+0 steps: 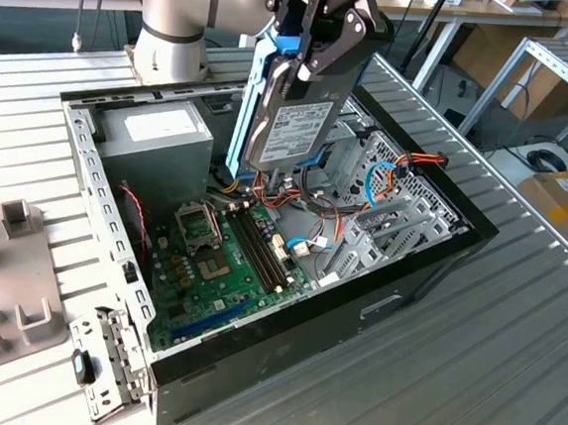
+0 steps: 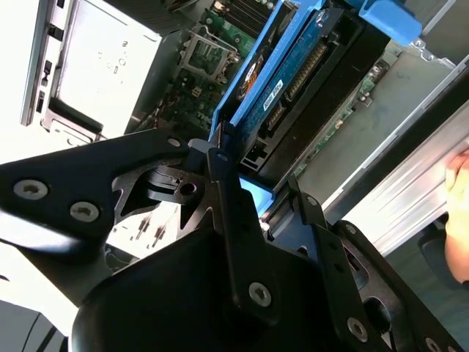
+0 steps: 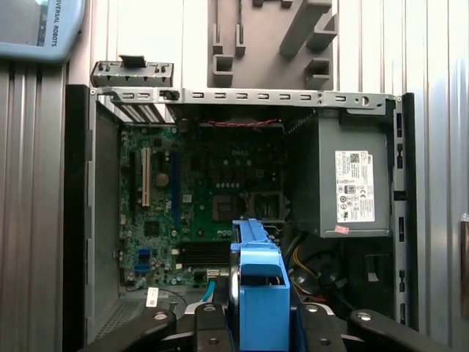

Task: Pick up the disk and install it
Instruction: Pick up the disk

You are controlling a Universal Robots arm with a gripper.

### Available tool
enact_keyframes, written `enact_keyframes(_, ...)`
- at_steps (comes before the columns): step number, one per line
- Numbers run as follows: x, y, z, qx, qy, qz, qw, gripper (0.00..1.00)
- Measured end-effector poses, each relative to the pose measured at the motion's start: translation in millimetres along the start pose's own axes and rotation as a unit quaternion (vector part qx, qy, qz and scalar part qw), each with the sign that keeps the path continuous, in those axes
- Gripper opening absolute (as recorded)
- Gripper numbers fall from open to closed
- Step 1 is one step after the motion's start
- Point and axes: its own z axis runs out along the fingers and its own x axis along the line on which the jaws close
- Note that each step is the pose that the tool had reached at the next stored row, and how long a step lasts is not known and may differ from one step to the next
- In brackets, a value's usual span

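Item: the disk (image 1: 290,124), a silver hard drive with a white label in a blue carrier frame. It hangs on edge and slightly tilted, touching nothing but my fingers, over the open computer case (image 1: 355,308). Holder: my gripper (image 1: 312,64), clamped across the disk's upper end; in the second wrist view the disk (image 2: 293,81) runs away from my fingers toward the case floor. Hazards, as I judge them: I hold the disk at one end only, so a knock on its lower edge could pivot it in my grip. The loose cable bundle (image 1: 284,191) directly beneath could snag that edge. The tilt could jam the carrier against the metal drive cage (image 1: 347,150) just beyond it. Case contents: motherboard (image 1: 230,258) on the floor below me, empty CPU socket (image 1: 198,227), grey power supply (image 1: 156,137) in the corner off to one side, cables, cage. The case stands on a slatted metal table (image 1: 509,371).
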Motion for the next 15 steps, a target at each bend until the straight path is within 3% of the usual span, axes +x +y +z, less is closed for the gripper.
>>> enact_keyframes(15, 6.9, -16.0, 3.7, -0.0005, 0.0025, 0.0, 1.0, 0.37)
